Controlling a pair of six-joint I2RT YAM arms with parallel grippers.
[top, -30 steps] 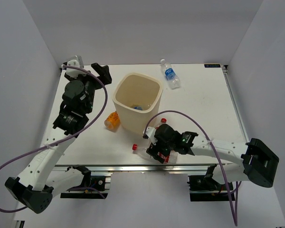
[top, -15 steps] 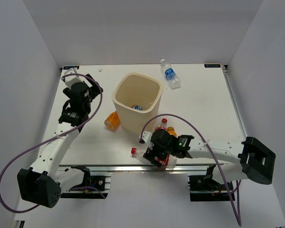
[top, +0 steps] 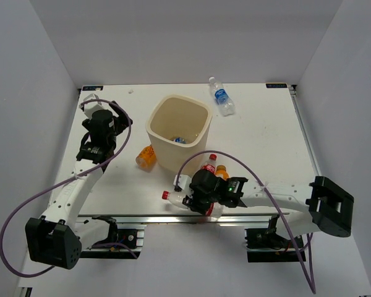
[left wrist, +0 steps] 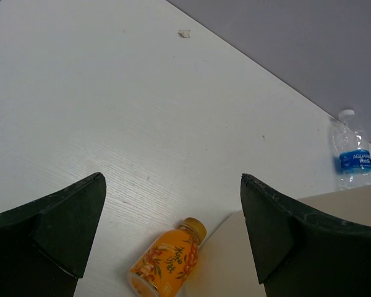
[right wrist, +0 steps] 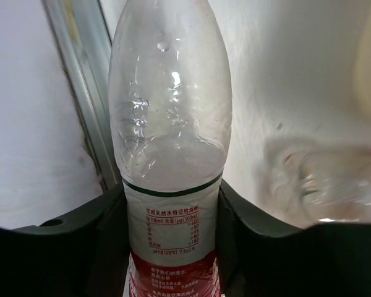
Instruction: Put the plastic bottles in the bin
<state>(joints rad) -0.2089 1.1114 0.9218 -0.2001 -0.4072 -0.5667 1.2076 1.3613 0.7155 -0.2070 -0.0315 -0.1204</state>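
Hidden or unclear: from above, my right claw (top: 195,197) covers most of the red-label bottle (top: 175,197); only the red cap and neck, and the base with some red label, stick out. In the wrist view the cap end is cut off at the top edge. A blurred clear shape (right wrist: 334,185) to its right cannot be identified. Inside the bin (top: 164,151) only a scrap of blue label shows.

Orientation: the bottle lies on the desk (top: 266,142) by the near edge, long axis along that edge, cap to the left.

Writing: fine print on its white-and-red label (not legible). The far blue-label bottle (left wrist: 352,154) reads "AQUA…".

Claws: right clamped on the red-label bottle. My left claw (left wrist: 173,179) is spread wide, holding nothing, above bare desk to the left of an orange bottle (left wrist: 167,260) just beside the bin.
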